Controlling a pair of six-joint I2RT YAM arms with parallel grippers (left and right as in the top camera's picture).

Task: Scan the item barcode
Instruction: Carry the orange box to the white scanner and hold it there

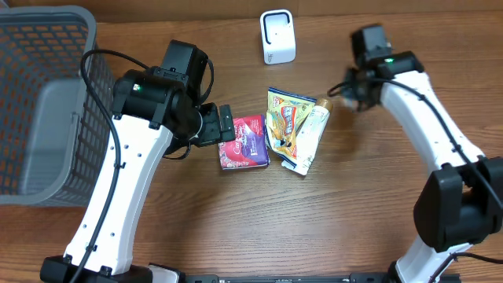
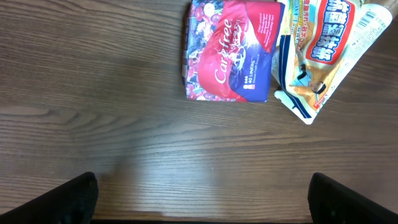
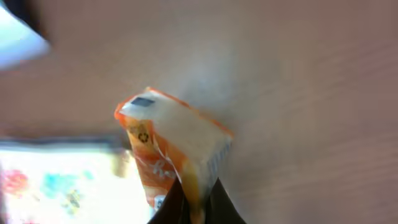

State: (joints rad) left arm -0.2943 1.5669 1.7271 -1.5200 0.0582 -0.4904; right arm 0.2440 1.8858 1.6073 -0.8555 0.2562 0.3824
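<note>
Your left tool (image 1: 223,126) stands wide open and empty, just left of the red pack (image 2: 229,53) on the worktop (image 2: 124,124). Farther off, your right tool (image 1: 338,94) is pinched shut on the orange-and-white pouch (image 3: 171,146), its arm stretched far out. The white scanner (image 1: 277,37) sits farther still, left of the pouch, and the right arm is the nearer one.

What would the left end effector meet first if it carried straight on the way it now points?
The left end effector would probably meet bare table first, just short of the red packet; depth is unclear, so possibly the packet itself.
</note>
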